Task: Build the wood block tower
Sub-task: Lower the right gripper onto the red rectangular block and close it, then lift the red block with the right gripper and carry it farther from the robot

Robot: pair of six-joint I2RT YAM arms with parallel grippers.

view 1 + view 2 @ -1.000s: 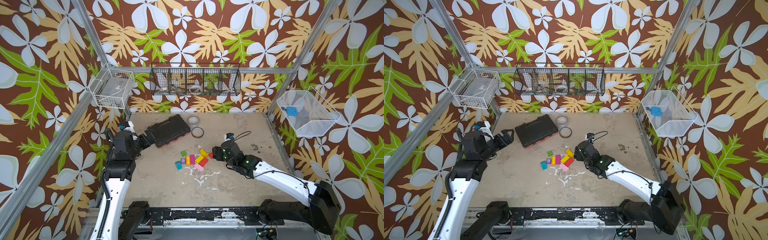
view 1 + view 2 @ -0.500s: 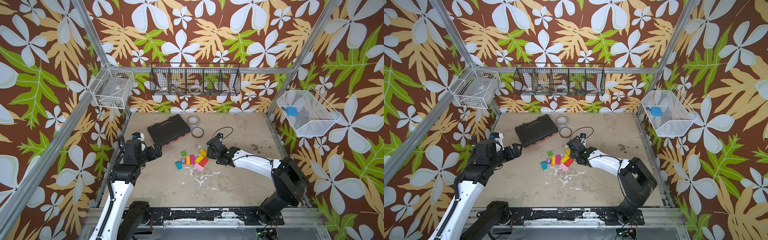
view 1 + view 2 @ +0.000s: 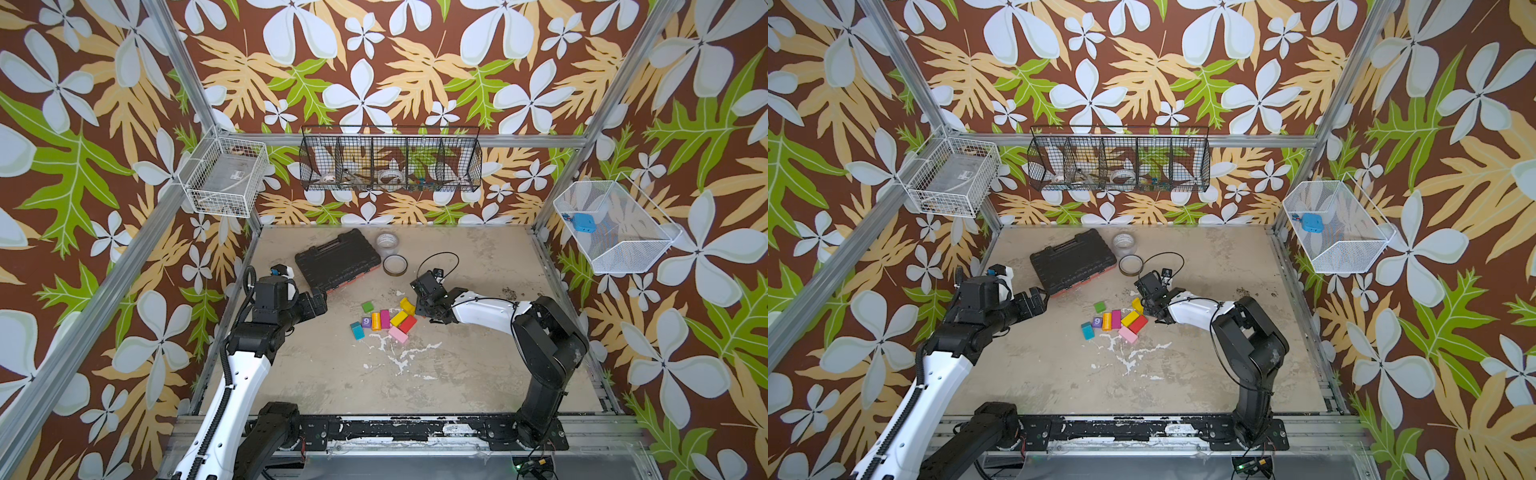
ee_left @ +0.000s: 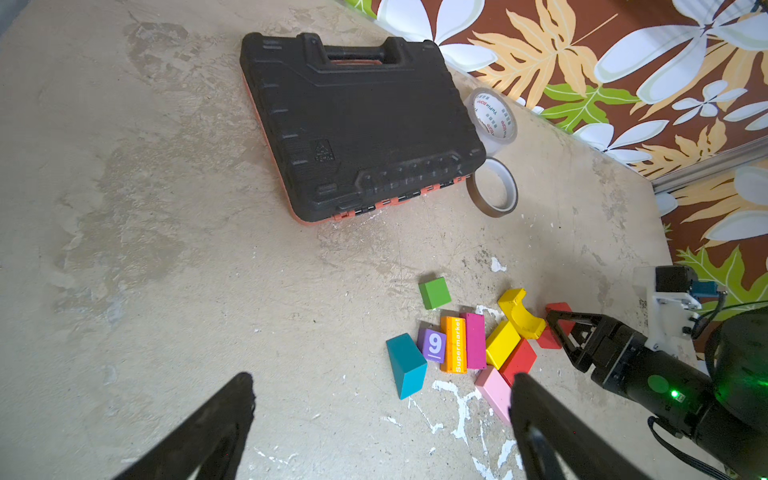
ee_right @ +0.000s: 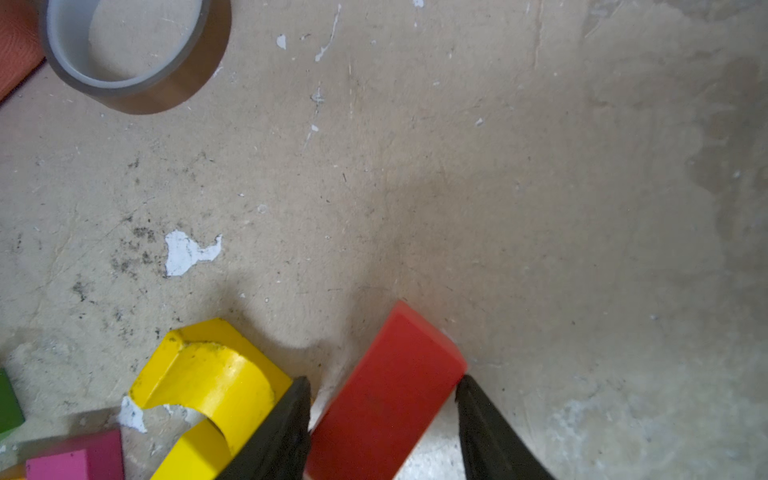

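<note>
Over the last second the right gripper (image 5: 384,380) has swung in from the right and dropped onto the right edge of the wood blocks (image 3: 384,322). They lie flat in a loose cluster at the middle of the table (image 3: 478,374). Its fingers (image 5: 286,432) have been narrowing and now bracket a red block (image 5: 386,399) lying on the table just right of the yellow arch (image 5: 212,374). One finger meets the block's corner, and the block sits skewed between them. I cannot tell whether they have clamped it yet. The left gripper (image 4: 382,380) has come away from the tool case (image 3: 337,259) toward the cluster from the left, with its fingers wide apart and holding nothing. No tower stands yet, since nothing is stacked. This looks like the first pick. The skewed block may twist as the jaws close, so a squarer hold would help before lifting.
</note>
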